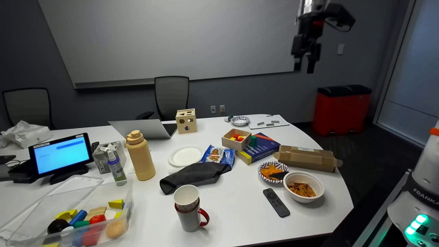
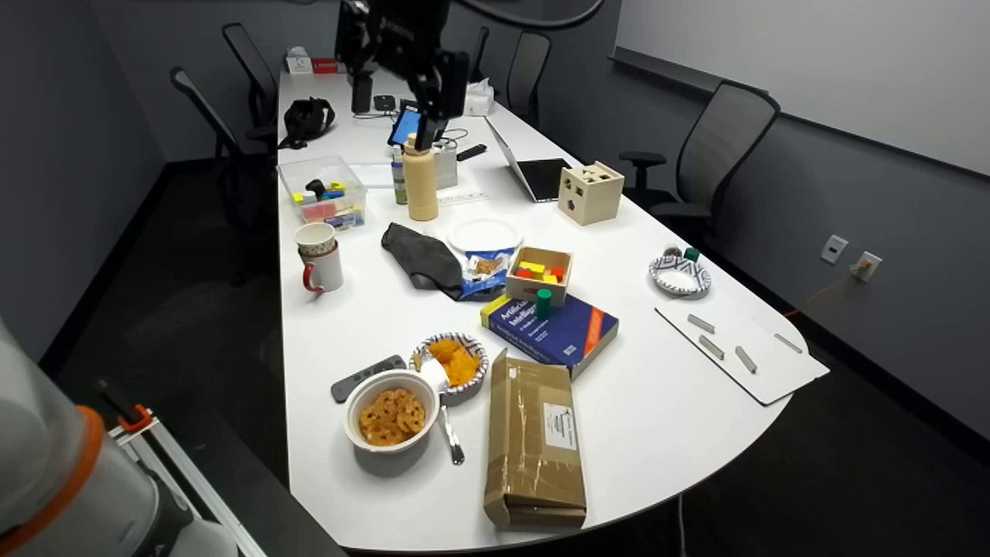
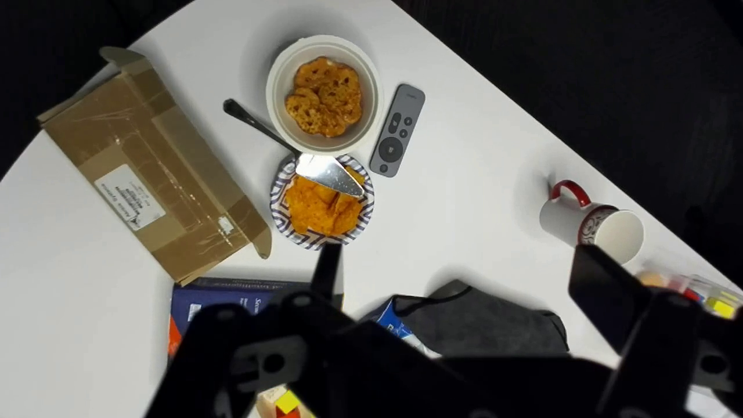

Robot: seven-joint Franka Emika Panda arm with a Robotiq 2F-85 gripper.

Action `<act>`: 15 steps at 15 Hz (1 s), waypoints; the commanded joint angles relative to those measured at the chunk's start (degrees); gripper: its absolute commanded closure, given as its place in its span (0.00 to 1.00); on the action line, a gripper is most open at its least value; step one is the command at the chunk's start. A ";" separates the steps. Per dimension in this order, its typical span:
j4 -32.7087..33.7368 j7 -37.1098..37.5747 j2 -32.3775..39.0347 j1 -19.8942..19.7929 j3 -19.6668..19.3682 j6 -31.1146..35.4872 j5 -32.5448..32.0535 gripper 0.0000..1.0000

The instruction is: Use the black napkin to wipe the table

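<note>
At the far left in an exterior view stands the tub (image 1: 128,204), apart from the napkin (image 1: 195,175) but bounding any stroke that way. Next comes the bottle (image 1: 140,157), tall and near the napkin's left end; a careless sweep could tip it. The plate (image 1: 186,156) lies just beside the napkin, and the mug (image 1: 188,219), with a paper cup (image 1: 186,199) nested in it, stands between the napkin and the edge of the counter (image 1: 236,212), probably easy to topple.

The napkin lies creased and bunched, unheld. It should be light, soft and limp, hard to damage and easy to pinch, though it will sag from any grip. I would take it by the raised middle fold, jaws across its narrow way, deep enough to catch several layers. Its right end runs up against the snack bag (image 1: 218,155); which lies on top I cannot tell, so the bag may drag along.

Farther right, the block box (image 1: 231,143), the book (image 1: 262,148), the chip bowl (image 1: 283,166), the remote (image 1: 276,202), the cracker bowl (image 1: 301,200) and the carton (image 1: 305,157) limit how far a wipe can run. High above that end hangs the gripper (image 1: 304,67), released, jaws wide apart with nothing between them.
</note>
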 commanded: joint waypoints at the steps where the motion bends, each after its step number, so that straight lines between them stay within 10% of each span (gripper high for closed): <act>1: -4.20 11.15 6.53 1.07 6.86 10.49 4.63 0.00; 10: -2.05 11.60 37.94 8.17 16.03 53.39 17.56 0.00; 15: 7.32 9.83 54.03 6.52 19.45 63.40 14.77 0.00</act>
